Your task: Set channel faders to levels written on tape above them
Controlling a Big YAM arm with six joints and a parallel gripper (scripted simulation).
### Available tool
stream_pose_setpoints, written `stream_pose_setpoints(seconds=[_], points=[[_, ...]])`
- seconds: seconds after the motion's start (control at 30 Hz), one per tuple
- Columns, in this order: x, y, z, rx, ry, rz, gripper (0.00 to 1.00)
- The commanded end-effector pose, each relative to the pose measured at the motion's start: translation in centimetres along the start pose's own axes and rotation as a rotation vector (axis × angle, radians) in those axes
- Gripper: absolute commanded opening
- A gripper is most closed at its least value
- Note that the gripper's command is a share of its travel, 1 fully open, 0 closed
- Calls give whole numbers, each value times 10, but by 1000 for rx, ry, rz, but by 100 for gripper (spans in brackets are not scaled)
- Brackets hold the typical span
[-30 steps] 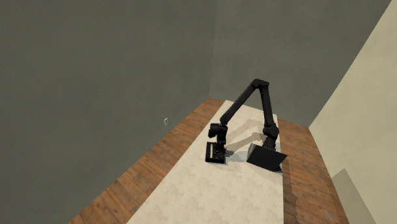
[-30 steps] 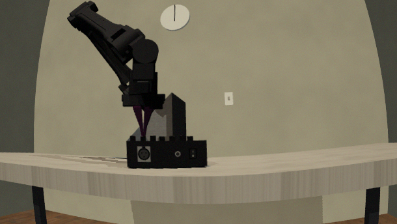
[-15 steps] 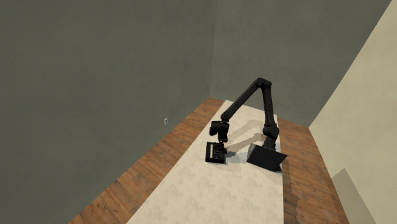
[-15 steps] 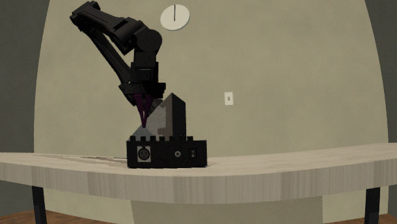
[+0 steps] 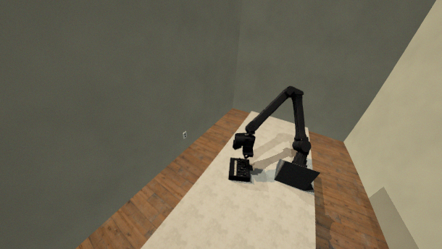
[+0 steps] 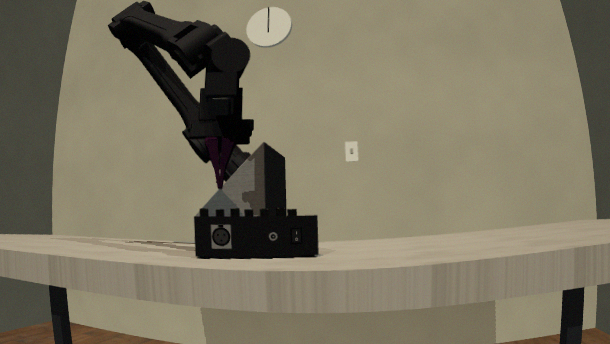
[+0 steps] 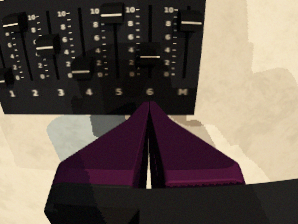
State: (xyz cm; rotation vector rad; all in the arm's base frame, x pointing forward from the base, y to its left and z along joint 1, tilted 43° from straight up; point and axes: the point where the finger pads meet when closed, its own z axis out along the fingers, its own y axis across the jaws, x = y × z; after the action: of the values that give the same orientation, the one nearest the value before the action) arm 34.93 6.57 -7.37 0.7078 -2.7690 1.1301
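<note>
The black lighting desk (image 5: 232,177) (image 6: 255,247) (image 7: 40,104) stands flat on the table. In the wrist view the fader 6 cap (image 7: 149,56) has its line near 3. The master cap (image 7: 190,22) is near 8, the fader 5 cap (image 7: 112,14) between 9 and 10, the fader 4 cap (image 7: 81,71) near 1, the fader 3 cap (image 7: 47,46) near 5. The fader 2 cap (image 7: 14,23) is high, the fader 1 cap (image 7: 3,78) low and cut off. The tape (image 5: 236,169) is unreadable. My gripper (image 5: 246,156) (image 6: 220,187) (image 7: 148,111) is shut and empty, above the desk's fader-number edge, touching no cap.
A dark slanted block (image 5: 297,174) (image 6: 271,180) stands on the table (image 5: 232,217) (image 6: 400,255) near the arm's base. The desk's side with the sockets (image 6: 221,237) and power switch (image 6: 296,236) faces the exterior view.
</note>
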Motion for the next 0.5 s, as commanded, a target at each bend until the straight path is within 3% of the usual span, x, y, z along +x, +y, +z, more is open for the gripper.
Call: stream_pose_setpoints(seconds=[0.0, 0.07, 0.1, 0.2, 0.47], points=[[-21, -3, -14, -3, -34, 18, 0], [-21, -3, -14, -3, -34, 18, 0], [-21, -3, -15, -3, -34, 18, 100], [-21, -2, -16, -3, -36, 19, 100], [-24, -4, -43, -6, -60, 29, 100]])
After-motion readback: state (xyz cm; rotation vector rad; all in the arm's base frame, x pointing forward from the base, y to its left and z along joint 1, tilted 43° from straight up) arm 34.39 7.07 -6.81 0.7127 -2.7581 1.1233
